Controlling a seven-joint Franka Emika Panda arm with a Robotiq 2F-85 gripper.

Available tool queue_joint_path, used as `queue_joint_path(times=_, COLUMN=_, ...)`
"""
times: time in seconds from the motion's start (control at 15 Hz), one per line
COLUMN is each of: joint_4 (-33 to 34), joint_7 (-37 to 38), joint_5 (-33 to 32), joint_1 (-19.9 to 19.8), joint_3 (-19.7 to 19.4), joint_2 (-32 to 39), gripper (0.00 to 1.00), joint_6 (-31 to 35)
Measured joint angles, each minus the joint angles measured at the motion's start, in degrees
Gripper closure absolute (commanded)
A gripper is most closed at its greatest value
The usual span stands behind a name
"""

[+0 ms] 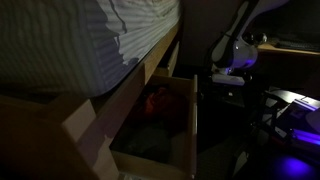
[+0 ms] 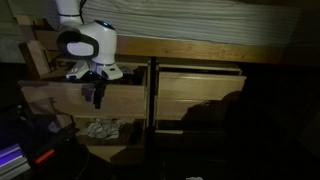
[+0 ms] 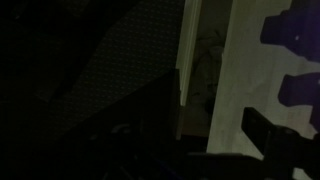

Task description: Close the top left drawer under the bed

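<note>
The bed (image 1: 70,40) has a light-wood frame and a striped mattress (image 2: 200,30). Beneath it the top left drawer (image 1: 188,115) stands pulled out, with red and grey things (image 1: 155,102) inside. Its flat front (image 2: 50,97) also shows in an exterior view. My gripper (image 2: 95,97) hangs just in front of that drawer front, fingers pointing down. In an exterior view the gripper (image 1: 226,76) sits close beside the front's outer face; whether it touches is unclear. The wrist view is very dark: a pale wood panel (image 3: 250,70) and one dark finger (image 3: 265,135) show.
Below the top left drawer another drawer with pale whitish cloth (image 2: 100,128) is also open. Two drawer fronts (image 2: 200,92) lie beside them. Dark equipment with a blue-violet light (image 1: 295,115) stands near the arm's base.
</note>
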Motion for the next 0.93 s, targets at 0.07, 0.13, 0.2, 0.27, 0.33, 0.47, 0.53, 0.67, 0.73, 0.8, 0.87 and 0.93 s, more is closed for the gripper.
queue_joint_path(times=0.07, joint_4=0.0, joint_7=0.0, joint_5=0.0, joint_1=0.01, joint_3=0.0, joint_2=0.0, gripper=0.0, joint_6=0.0)
queue_joint_path(times=0.13, joint_4=0.0, joint_7=0.0, joint_5=0.0, joint_1=0.02, joint_3=0.0, joint_2=0.0, gripper=0.0, joint_6=0.0)
queue_joint_path(times=0.2, joint_4=0.0, joint_7=0.0, joint_5=0.0, joint_1=0.03, joint_3=0.0, joint_2=0.0, gripper=0.0, joint_6=0.0)
queue_joint_path(times=0.27, joint_4=0.0, joint_7=0.0, joint_5=0.0, joint_1=0.03, joint_3=0.0, joint_2=0.0, gripper=0.0, joint_6=0.0)
queue_joint_path(times=0.33, joint_4=0.0, joint_7=0.0, joint_5=0.0, joint_1=0.03, joint_3=0.0, joint_2=0.0, gripper=0.0, joint_6=0.0)
queue_joint_path(times=0.47, joint_4=0.0, joint_7=0.0, joint_5=0.0, joint_1=0.03, joint_3=0.0, joint_2=0.0, gripper=0.0, joint_6=0.0)
queue_joint_path(times=0.53, joint_4=0.0, joint_7=0.0, joint_5=0.0, joint_1=0.03, joint_3=0.0, joint_2=0.0, gripper=0.0, joint_6=0.0)
queue_joint_path(times=0.67, joint_4=0.0, joint_7=0.0, joint_5=0.0, joint_1=0.03, joint_3=0.0, joint_2=0.0, gripper=0.0, joint_6=0.0)
queue_joint_path(times=0.73, joint_4=0.0, joint_7=0.0, joint_5=0.0, joint_1=0.03, joint_3=0.0, joint_2=0.0, gripper=0.0, joint_6=0.0)
queue_joint_path(times=0.8, joint_4=0.0, joint_7=0.0, joint_5=0.0, joint_1=0.03, joint_3=0.0, joint_2=0.0, gripper=0.0, joint_6=0.0)
queue_joint_path(times=0.87, joint_4=0.01, joint_7=0.0, joint_5=0.01, joint_1=0.04, joint_3=0.01, joint_2=0.0, gripper=0.0, joint_6=0.04)
queue_joint_path(times=0.93, joint_4=1.49, joint_7=0.54, joint_5=0.0, joint_1=1.03, joint_3=0.05, joint_2=0.35, gripper=0.0, joint_6=1.95)
